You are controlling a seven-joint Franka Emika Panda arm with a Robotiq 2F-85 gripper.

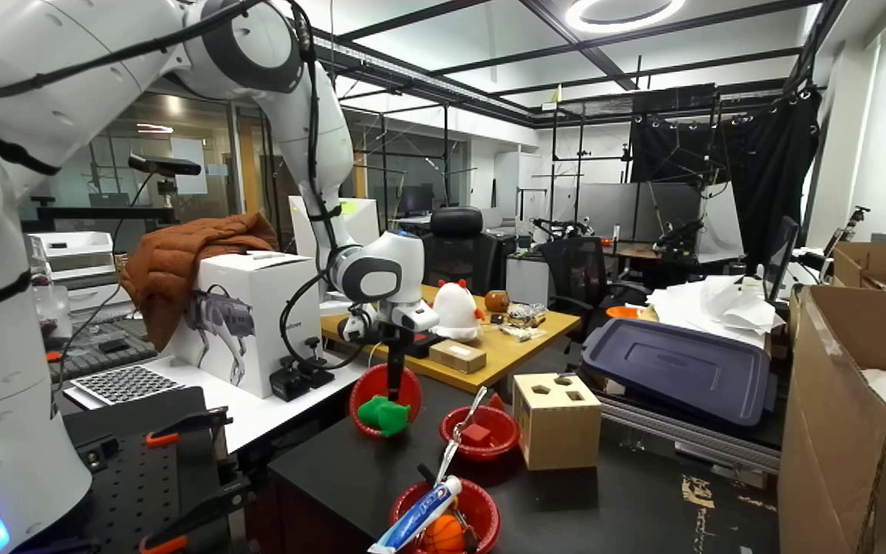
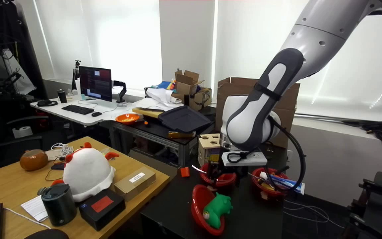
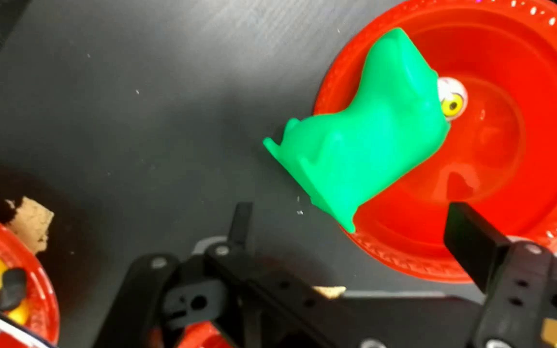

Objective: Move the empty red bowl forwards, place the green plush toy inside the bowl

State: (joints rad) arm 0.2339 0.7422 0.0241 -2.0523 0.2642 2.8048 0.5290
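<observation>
- Green plush toy [image 3: 380, 125] lies across the rim of the red bowl [image 3: 544, 87]: one end is inside, while the opposite end sticks out past the rim, above the black tabletop [image 3: 138, 145]. I can't tell whether that end touches the surface.
- The bowl isn't sitting flat for me; in both exterior views it looks tipped, its rim lower on the toy's side.
- My gripper [image 3: 351, 209] is spread wide and pinching nothing. In the wrist view one of its fingers [image 3: 472, 241] overlaps the bowl, but I can't say whether it touches.
- Done, as I judge it: the toy is at the right bowl, unheld and partly in.
- Unproven: the forward move. Where the bowl stands doesn't let me vouch for it.
- Left, in my judgement: getting the toy wholly inside so the bowl settles level. I'd call this nearly there, not finished. A nudge inward or a grasp on the overhanging end might do; pressing down on the overhang could tip the bowl further.
- To steer clear of, in an exterior view: a neighbouring bowl [image 1: 491, 512] with a toothpaste tube [image 1: 418, 517], and the wooden box [image 1: 558, 431].
</observation>
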